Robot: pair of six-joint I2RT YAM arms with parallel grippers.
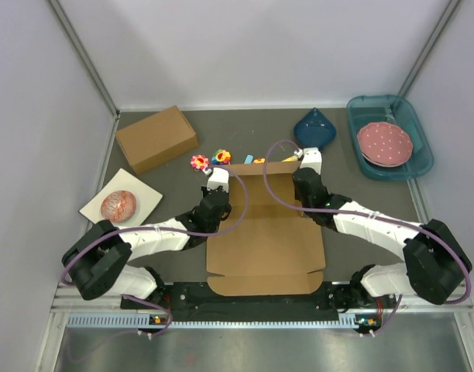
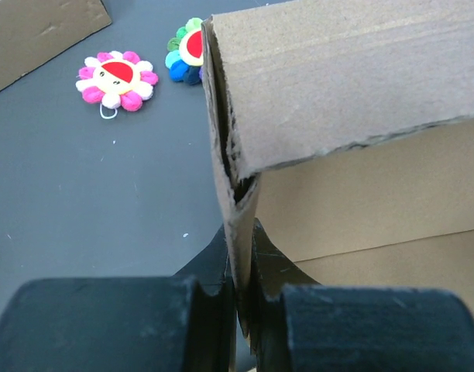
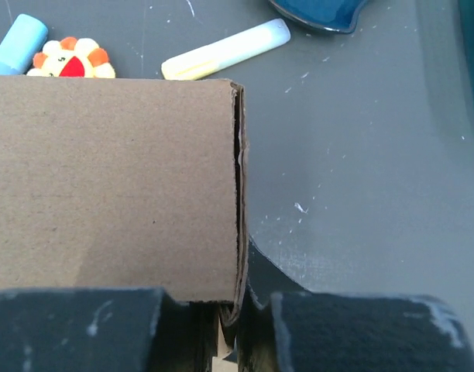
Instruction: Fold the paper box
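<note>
Paper box [image 1: 264, 240], plain brown, half-raised; left claw [image 2: 241, 260] and right claw [image 3: 238, 291] pinch its walls.

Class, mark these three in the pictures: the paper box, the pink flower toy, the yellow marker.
paper box [image 1: 264, 244]: top external view, on its flat middle panel.
pink flower toy [image 2: 115, 77]: left wrist view, on its face.
yellow marker [image 3: 225, 49]: right wrist view, on the middle of its barrel.

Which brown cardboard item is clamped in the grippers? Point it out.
The paper box, the open die-cut sheet between the arms; left gripper and right gripper pinch its upright side flaps. The closed cardboard box sits apart, far left.
</note>
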